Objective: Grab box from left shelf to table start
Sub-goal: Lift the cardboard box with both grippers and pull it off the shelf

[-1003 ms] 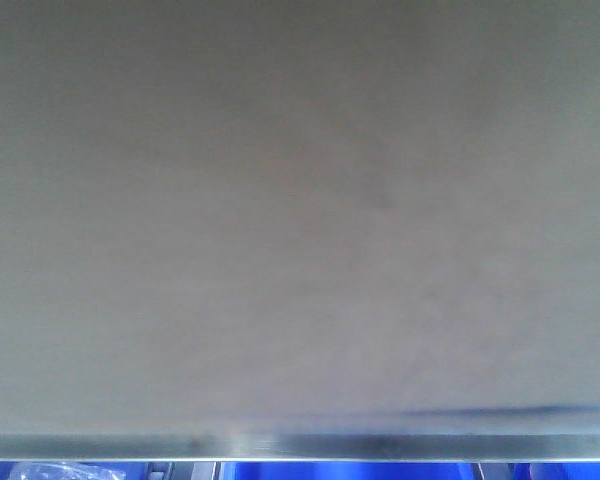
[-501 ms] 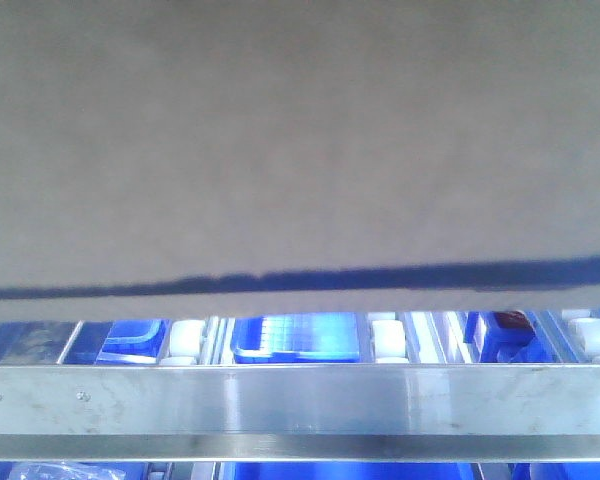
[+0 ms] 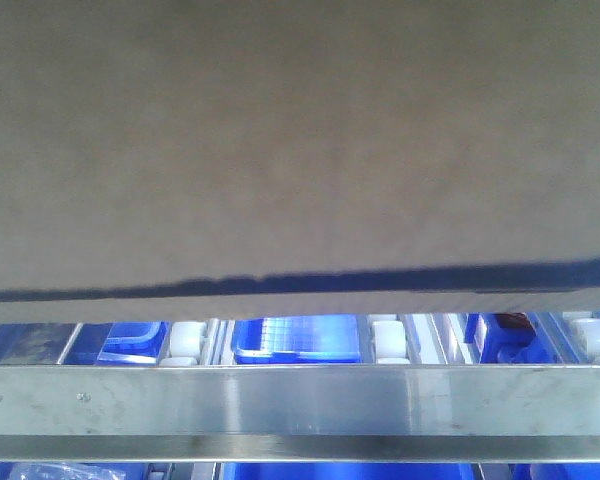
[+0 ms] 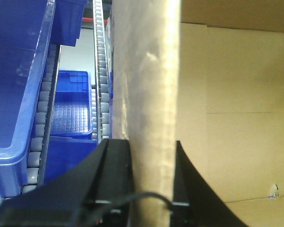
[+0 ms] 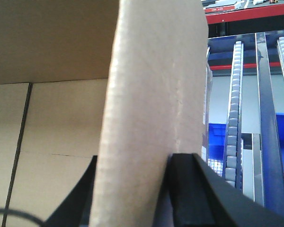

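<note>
Above the left shelf's steel rail [image 3: 300,400], the box [image 3: 300,140] fills the front view, its lower edge apart from the rail, with rollers [image 3: 185,340] and blue bins [image 3: 295,340] showing in the gap. The left fingers [image 4: 116,165] are closed on one side wall of the box, one inside and one outside; the right fingers [image 5: 184,179] pinch the opposite wall likewise. The step in hand looks like holding the box up after the lift-off from the shelf. Next, both arms need to draw back together, level, so the box clears the rail; the tabletop is out of view.
</note>
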Robot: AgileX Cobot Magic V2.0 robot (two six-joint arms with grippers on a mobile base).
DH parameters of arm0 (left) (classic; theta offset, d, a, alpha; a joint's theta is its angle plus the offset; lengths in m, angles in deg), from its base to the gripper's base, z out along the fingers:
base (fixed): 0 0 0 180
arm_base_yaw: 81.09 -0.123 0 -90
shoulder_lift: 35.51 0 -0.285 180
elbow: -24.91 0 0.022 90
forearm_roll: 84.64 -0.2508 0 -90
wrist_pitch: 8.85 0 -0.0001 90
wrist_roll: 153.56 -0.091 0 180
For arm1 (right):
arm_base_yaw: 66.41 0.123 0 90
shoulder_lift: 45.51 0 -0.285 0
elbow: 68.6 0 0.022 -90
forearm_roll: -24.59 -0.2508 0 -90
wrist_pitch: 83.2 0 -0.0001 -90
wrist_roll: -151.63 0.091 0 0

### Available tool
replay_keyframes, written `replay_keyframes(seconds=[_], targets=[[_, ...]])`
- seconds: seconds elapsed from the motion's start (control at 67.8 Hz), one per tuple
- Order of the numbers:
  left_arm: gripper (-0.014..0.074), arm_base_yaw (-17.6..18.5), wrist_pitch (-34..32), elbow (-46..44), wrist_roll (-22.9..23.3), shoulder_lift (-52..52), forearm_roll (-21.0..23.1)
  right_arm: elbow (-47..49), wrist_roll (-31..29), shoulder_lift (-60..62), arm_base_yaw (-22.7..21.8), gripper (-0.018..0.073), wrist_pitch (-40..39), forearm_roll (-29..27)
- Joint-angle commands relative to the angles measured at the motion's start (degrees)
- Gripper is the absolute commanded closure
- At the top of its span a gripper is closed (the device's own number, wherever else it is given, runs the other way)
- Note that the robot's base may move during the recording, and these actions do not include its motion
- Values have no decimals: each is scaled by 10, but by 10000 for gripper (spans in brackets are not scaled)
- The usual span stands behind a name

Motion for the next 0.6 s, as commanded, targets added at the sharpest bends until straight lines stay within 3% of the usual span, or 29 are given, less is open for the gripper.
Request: replay_keyframes(seconds=[0.0, 0.59], targets=[[690, 4, -114, -22, 15, -4, 45, 16, 7, -12, -2, 501, -96, -8], [696, 10, -114, -22, 15, -4, 44, 16, 7, -12, -3, 501, -96, -8]])
